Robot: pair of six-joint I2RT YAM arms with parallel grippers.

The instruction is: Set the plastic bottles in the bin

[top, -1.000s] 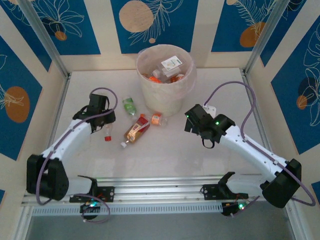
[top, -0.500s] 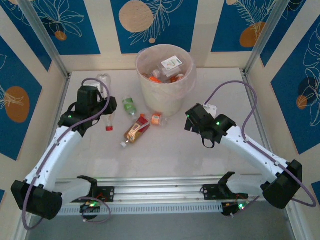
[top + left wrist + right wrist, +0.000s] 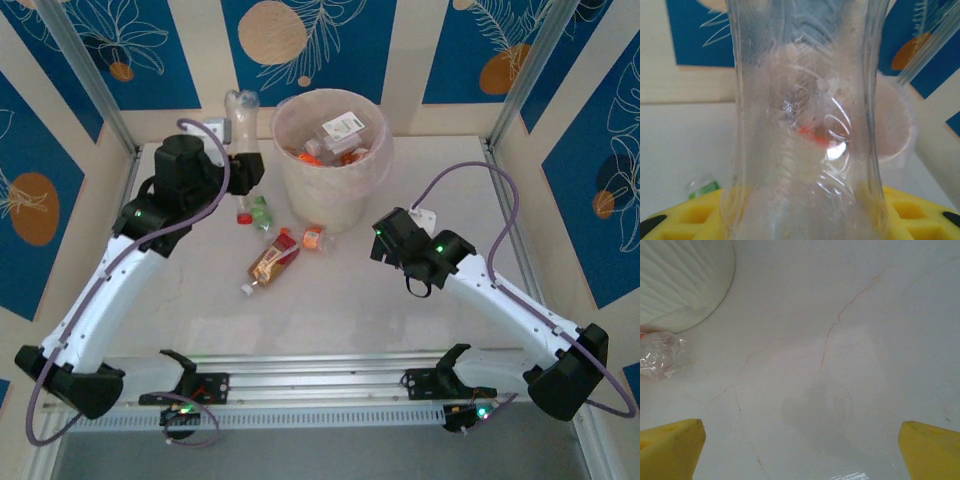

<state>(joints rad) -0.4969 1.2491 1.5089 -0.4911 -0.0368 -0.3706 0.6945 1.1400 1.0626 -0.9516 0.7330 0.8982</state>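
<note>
Top external view: the left hand [image 3: 244, 172] was clenched around the middle of a clear bottle [image 3: 239, 112], held up off the table [image 3: 340, 310] just left of the bin [image 3: 330, 200], red cap pointing down. From the left wrist, that bottle stood right against the lens between yellow fingers [image 3: 922, 212]. Several bottles [image 3: 335, 140] sat inside the bin. By its base lay a green-labelled bottle [image 3: 260, 210], an orange-labelled bottle [image 3: 272, 260] and a small orange one [image 3: 313, 238]. The right hand [image 3: 382, 238] hung to the right of the bin, released, jaws spread wide over bare table with nothing between them.
</note>
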